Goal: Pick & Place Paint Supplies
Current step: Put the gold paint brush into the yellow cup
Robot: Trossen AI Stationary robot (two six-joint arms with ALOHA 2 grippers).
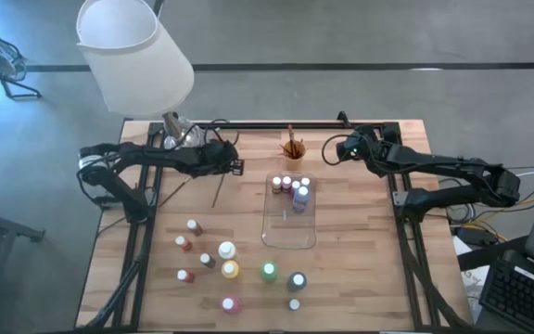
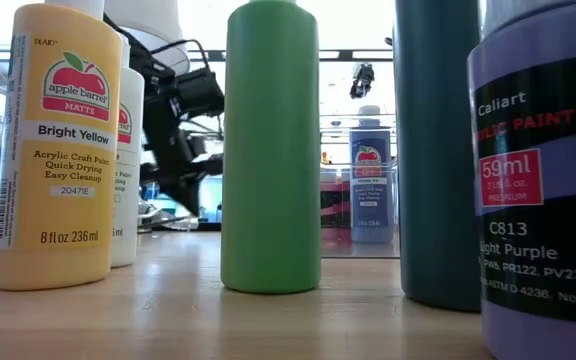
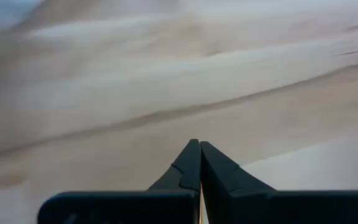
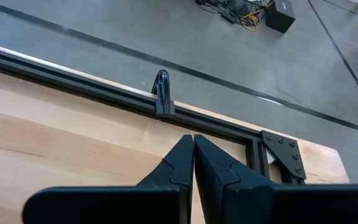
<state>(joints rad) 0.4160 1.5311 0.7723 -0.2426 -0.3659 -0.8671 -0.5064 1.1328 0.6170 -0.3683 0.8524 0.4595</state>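
Several small paint bottles (image 1: 227,250) stand loose on the near half of the wooden table. More bottles (image 1: 288,186) stand in the far end of the clear tray (image 1: 290,232). Brushes stick up from the orange cup (image 1: 293,148). One thin brush (image 1: 219,192) is close to my left gripper (image 1: 239,167), which is shut (image 3: 199,144) with nothing showing past its tips. My right gripper (image 1: 330,153) hangs shut (image 4: 193,140) to the right of the cup, near the far rail. My left gripper is shut close to the far end of the thin brush (image 1: 226,179). I cannot tell whether it touches the brush: the high view is too small, and the left wrist view shows only bare table beyond the fingertips.
A lamp with a white shade (image 1: 133,51) stands over the far left corner. A black rail (image 4: 104,93) with a clip (image 4: 161,93) runs along the far edge. In the low view, yellow (image 2: 56,150), green (image 2: 271,150), teal (image 2: 438,150) and purple (image 2: 548,180) bottles stand close.
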